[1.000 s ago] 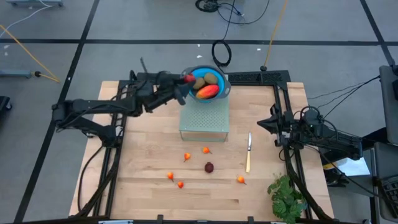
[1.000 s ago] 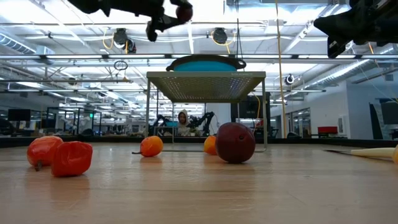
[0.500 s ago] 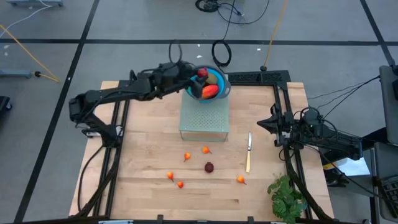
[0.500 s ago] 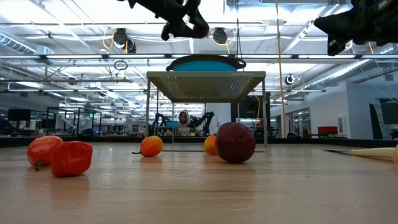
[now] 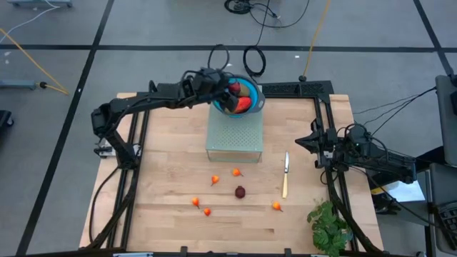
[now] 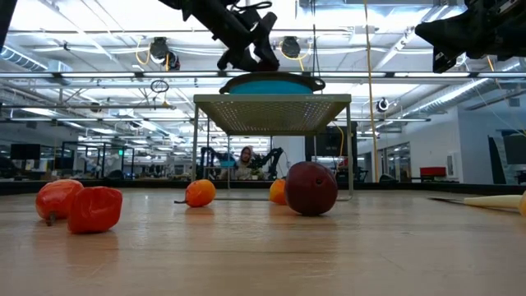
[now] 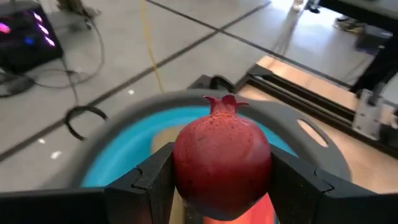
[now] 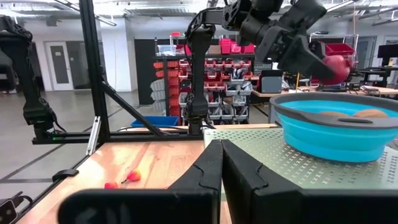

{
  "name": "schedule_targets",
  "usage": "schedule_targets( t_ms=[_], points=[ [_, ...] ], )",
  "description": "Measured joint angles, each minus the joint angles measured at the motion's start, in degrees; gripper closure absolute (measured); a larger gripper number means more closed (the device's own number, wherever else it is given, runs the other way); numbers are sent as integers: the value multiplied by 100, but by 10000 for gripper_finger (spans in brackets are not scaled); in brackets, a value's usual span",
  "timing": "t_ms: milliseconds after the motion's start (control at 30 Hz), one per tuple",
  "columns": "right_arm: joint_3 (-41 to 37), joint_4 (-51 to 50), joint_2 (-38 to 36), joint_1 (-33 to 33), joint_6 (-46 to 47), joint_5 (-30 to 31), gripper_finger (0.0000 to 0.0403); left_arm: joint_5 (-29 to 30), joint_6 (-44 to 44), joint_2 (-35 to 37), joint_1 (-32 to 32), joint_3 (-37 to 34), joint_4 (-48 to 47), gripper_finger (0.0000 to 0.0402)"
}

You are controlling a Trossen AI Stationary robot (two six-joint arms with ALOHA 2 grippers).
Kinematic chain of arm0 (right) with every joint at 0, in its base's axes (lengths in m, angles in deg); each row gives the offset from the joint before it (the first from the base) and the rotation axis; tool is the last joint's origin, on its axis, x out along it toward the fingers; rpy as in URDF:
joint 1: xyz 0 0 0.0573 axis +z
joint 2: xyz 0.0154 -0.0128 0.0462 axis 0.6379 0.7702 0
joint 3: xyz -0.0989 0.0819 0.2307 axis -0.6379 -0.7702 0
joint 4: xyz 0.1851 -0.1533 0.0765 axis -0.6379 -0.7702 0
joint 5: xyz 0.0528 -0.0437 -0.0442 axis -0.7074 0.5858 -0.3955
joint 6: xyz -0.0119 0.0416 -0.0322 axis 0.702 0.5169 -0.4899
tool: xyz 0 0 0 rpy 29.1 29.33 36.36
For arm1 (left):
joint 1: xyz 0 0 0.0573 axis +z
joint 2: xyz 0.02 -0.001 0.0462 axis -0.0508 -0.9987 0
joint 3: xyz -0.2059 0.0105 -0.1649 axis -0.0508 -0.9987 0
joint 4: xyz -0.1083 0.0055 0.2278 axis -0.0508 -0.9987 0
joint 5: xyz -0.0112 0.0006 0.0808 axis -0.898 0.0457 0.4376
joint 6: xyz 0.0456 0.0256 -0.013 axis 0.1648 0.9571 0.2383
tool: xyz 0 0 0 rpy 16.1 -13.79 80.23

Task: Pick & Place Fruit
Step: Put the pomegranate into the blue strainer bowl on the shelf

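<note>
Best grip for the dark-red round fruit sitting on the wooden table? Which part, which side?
Take the dark-red round fruit across its widest middle, coming straight down from above. It is a ball resting on the wooden table, so no side looks better, and the small orange fruits lie apart from it, likely leaving room for the fingers.

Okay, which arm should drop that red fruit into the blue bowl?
Left. Its tool already grips the red fruit right over the blue bowl on the raised stand, so opening would likely drop it in. The right tool is shut, holds nothing and waits at the table's right edge.
</note>
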Motion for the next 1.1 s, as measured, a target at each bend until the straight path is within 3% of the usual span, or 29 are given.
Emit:
schedule_targets(
  t_ms=[500,700,1100],
  points=[
    [0,-15,0,0,1,0,403,-103,-632,-3,-11,2,-1226,195],
    [0,-15,0,0,0,0,403,-381,-742,-1,-11,2,-1432,195],
    [0,-15,0,0,2,0,403,-395,-799,0,-11,2,-1478,195]
  ],
)
